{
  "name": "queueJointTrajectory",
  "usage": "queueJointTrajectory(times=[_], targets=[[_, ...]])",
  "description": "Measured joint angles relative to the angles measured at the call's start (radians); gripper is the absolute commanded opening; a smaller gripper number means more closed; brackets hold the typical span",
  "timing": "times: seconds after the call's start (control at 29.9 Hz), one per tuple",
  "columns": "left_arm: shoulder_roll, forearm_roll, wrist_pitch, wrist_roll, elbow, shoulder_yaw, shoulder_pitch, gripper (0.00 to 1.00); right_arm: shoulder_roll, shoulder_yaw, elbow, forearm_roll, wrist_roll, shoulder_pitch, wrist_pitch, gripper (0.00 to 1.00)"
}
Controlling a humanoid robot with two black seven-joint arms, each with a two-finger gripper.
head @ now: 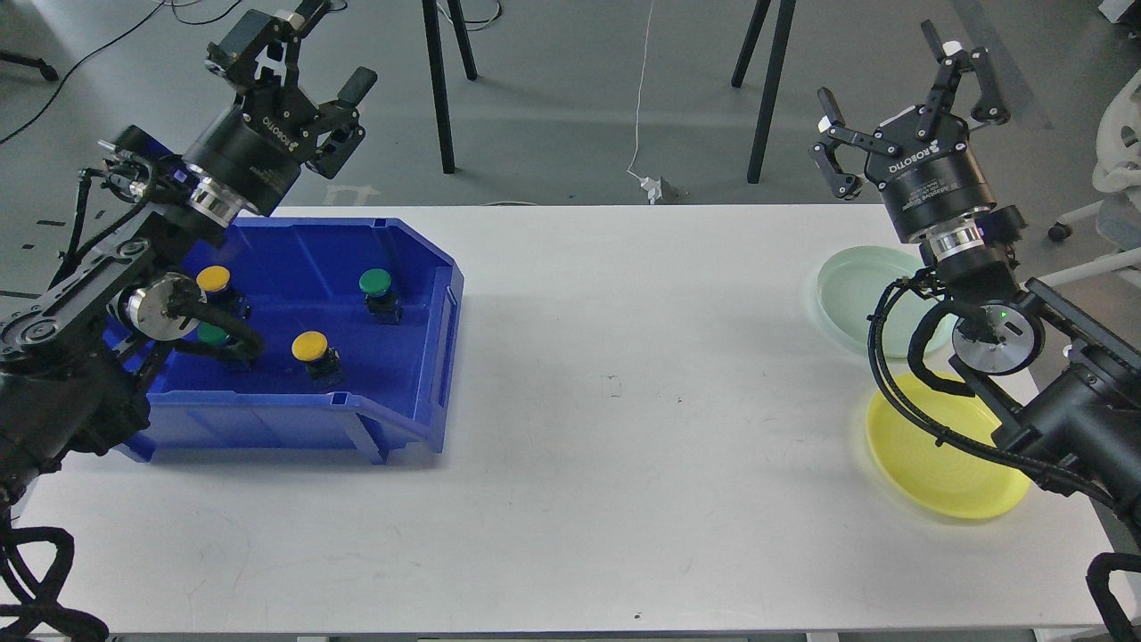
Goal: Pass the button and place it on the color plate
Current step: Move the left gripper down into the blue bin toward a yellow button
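A blue bin (419,357) on the table's left holds several push buttons: a yellow one (311,346) near the front, a green one (375,283) toward the back right, another yellow one (213,279) at the back left, and a green one (212,335) partly hidden behind my left arm. My left gripper (321,53) is raised above the bin's back left corner, open and empty. On the right lie a pale green plate (851,294) and a yellow plate (927,468), both partly covered by my right arm. My right gripper (905,89) hangs open and empty above the green plate.
The white table (642,401) spans the view between bin and plates. Black stand legs (441,89) and a white cable with a plug (651,185) are on the grey floor behind the table. A white chair (1119,143) stands at the far right.
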State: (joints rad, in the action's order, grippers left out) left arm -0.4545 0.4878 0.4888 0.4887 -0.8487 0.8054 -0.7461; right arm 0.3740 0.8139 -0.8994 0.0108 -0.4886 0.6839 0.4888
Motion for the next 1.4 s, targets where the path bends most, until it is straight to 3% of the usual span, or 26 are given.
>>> queueJointTrajectory(times=[0.27,0.43,0.57,0.7,0.8,0.94,1.07,1.24,1.4], targets=[[0.027,-0.06,0.0,0.0,0.036,0.024,-0.051,0.85,-0.001,0.002,0.0,0.0,0.0,-0.002,0.0,1.0],[0.172,-0.168,0.0,0.0,0.093,0.038,-0.078,0.85,-0.003,0.002,-0.003,0.0,0.0,-0.007,0.0,1.0],[0.228,-0.192,0.0,0.0,0.019,0.096,-0.051,0.85,-0.009,0.005,-0.009,-0.001,0.0,-0.02,0.0,1.0],[0.246,-0.194,0.0,0.0,-0.134,0.127,0.003,0.85,-0.007,0.008,-0.01,-0.002,0.0,-0.032,0.0,1.0],[0.192,-0.174,0.0,0.0,-0.256,0.093,0.012,0.85,-0.003,0.014,-0.011,-0.002,0.0,-0.04,0.0,1.0],[0.031,-0.089,-0.001,0.0,-0.424,-0.02,0.0,0.85,-0.003,0.016,-0.009,-0.002,0.0,-0.044,0.0,1.0],[-0.12,0.016,-0.067,0.0,-0.535,-0.137,-0.049,0.85,-0.003,0.017,-0.007,-0.002,0.0,-0.05,0.0,1.0],[-0.286,0.185,-0.181,0.0,-0.572,-0.39,-0.206,0.85,-0.004,0.019,-0.003,-0.002,0.0,-0.067,0.0,1.0],[-0.451,0.438,-0.282,0.0,-0.576,-0.744,-0.432,0.85,-0.004,0.02,-0.003,-0.002,0.0,-0.09,0.0,1.0]])
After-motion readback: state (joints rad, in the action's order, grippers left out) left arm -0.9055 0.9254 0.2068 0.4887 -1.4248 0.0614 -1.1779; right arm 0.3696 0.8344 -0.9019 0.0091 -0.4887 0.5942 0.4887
